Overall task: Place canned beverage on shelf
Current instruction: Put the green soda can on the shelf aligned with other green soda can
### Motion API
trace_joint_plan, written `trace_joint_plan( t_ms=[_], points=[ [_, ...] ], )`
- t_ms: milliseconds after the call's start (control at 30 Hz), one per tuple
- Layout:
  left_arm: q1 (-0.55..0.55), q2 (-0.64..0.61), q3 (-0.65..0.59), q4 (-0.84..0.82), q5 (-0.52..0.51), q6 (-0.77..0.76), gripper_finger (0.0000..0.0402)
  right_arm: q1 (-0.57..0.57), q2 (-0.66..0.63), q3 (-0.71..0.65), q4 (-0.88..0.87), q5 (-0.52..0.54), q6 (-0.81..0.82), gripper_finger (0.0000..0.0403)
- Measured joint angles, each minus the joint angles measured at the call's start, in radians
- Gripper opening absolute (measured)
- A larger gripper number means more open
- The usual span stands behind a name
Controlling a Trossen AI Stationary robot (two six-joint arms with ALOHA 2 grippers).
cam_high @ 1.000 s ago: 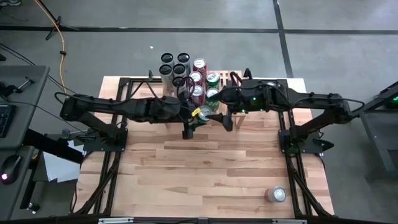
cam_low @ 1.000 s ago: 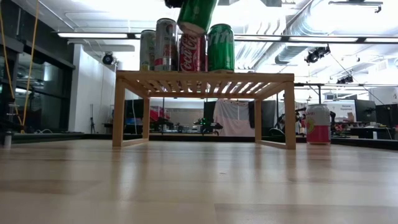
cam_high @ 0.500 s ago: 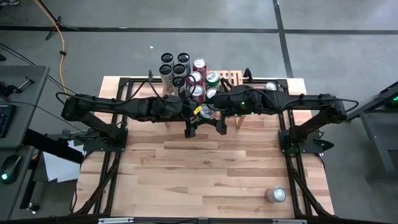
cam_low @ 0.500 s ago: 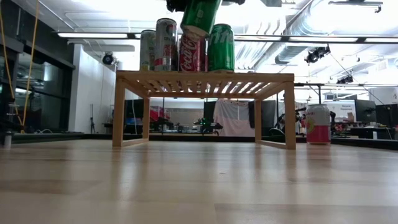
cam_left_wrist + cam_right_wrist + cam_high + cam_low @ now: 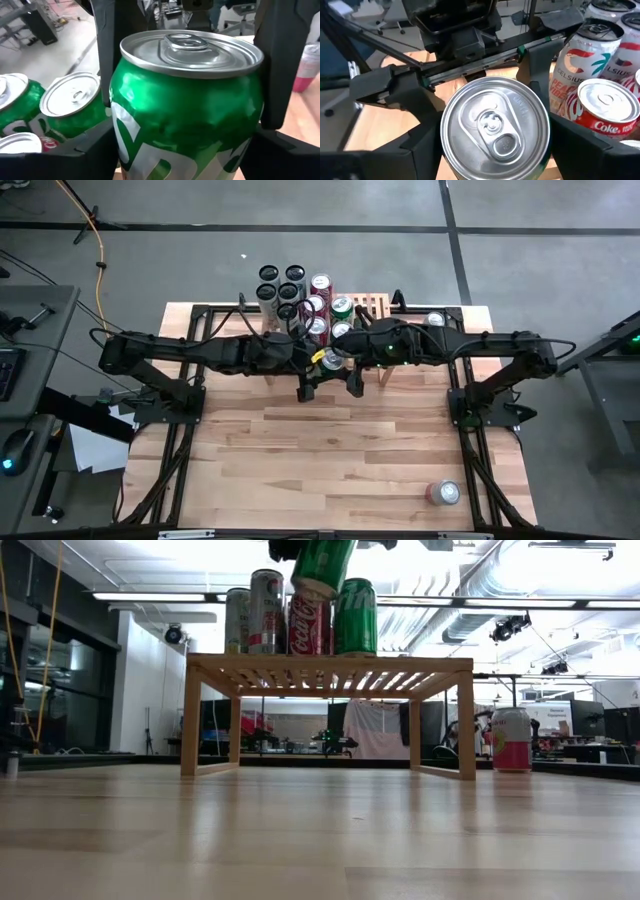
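Note:
A green can (image 5: pixel 329 360) hangs tilted in the air above the near side of the light-wood shelf (image 5: pixel 330 665). In the low view the green can (image 5: pixel 322 565) shows above the cans standing on the shelf. My left gripper (image 5: pixel 320 363) comes from the left and is shut on the can's body. My right gripper (image 5: pixel 340 358) comes from the right and meets the can's top end. Several cans (image 5: pixel 300 295) stand upright on the shelf's slatted top, among them a red cola can (image 5: pixel 308 625) and a green one (image 5: pixel 355 617). My left gripper pinches the green can's side wall (image 5: pixel 125 145) between its two fingers (image 5: pixel 92 152), coming from the table's left and slanting a little down. The can is lifted clear and tilted, its top end away from this gripper. My right gripper has a finger (image 5: pixel 415 155) against each side of the can just behind its top rim (image 5: pixel 446 137). It comes from the table's right, slanting a little down, and the can's lid (image 5: pixel 495 127) faces its wrist. The exact touching spots are hidden by the can.
A pink can (image 5: pixel 512 740) stands on the table right of the shelf. Another can (image 5: pixel 443 493) stands near the table's near right corner. The wooden tabletop (image 5: pixel 330 450) in front of the shelf is bare.
My right gripper has moved toward the table's left and a little down, up to the top end of the green can. The can has stayed tilted in my left gripper, above the shelf.

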Motion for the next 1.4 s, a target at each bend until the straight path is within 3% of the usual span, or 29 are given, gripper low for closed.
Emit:
trace_joint_plan(
  t_ms=[100, 200, 433, 667, 833, 1033, 1200, 1400],
  points=[
    [0.0, 0.0, 0.025, -0.048, 0.024, -0.035, 0.0338, 0.001, -0.007, 0.006, -0.015, -0.007, 0.029, 0.0288],
    [-0.004, -0.003, 0.077, -0.146, 0.038, -0.04, 0.0365, 0.001, -0.013, 0.061, -0.144, -0.009, 0.033, 0.0288],
    [-0.004, -0.031, 0.226, -0.43, 0.038, -0.037, 0.0373, 0.001, -0.021, 0.254, -0.545, 0.0, 0.017, 0.0288],
    [0.039, -0.215, 0.182, -0.395, -0.062, -0.084, 0.0373, 0.003, -0.071, 0.338, -0.831, 0.181, 0.0, 0.0288],
    [0.094, -0.412, -0.023, -0.14, -0.069, -0.159, 0.0373, -0.072, -0.198, 0.245, -0.822, 0.269, 0.003, 0.0288],
    [0.124, -0.597, -0.263, 0.157, -0.078, -0.283, 0.0374, -0.274, -0.299, 0.088, -0.52, 0.239, -0.063, 0.0288],
    [0.124, -0.649, -0.331, 0.227, -0.095, -0.354, 0.0374, -0.487, -0.219, 0.042, -0.293, 0.071, -0.085, 0.0288],
    [0.123, -0.65, -0.332, 0.228, -0.091, -0.387, 0.0374, -0.644, -0.002, 0.138, -0.256, -0.078, -0.029, 0.0288]
  ],
)
